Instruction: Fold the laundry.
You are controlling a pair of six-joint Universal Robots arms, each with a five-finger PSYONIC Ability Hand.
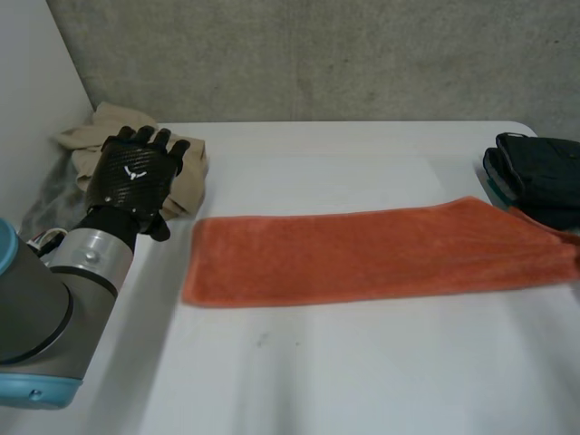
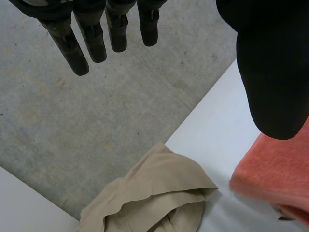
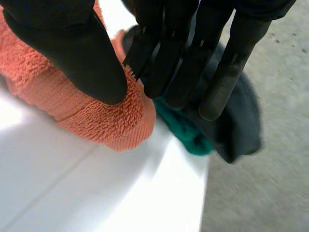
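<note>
A long orange towel [image 1: 362, 254] lies flat across the white table [image 1: 344, 372], folded into a strip. My right hand [image 3: 164, 58] pinches the towel [image 3: 96, 121] at its right end between thumb and fingers, close to the table's edge. That end [image 1: 566, 245] looks slightly lifted and drawn sideways. My left hand [image 1: 136, 172] hovers open with straight fingers [image 2: 91, 34] above a crumpled beige garment [image 1: 177, 172], just off the towel's left end [image 2: 275, 174]. It holds nothing.
The beige garment [image 2: 154, 198] sits at the table's back left corner. A dark garment with a teal piece [image 1: 535, 177] lies at the right edge, just behind my right hand's fingers [image 3: 231, 130]. Grey floor [image 3: 265, 193] lies beyond the table edge.
</note>
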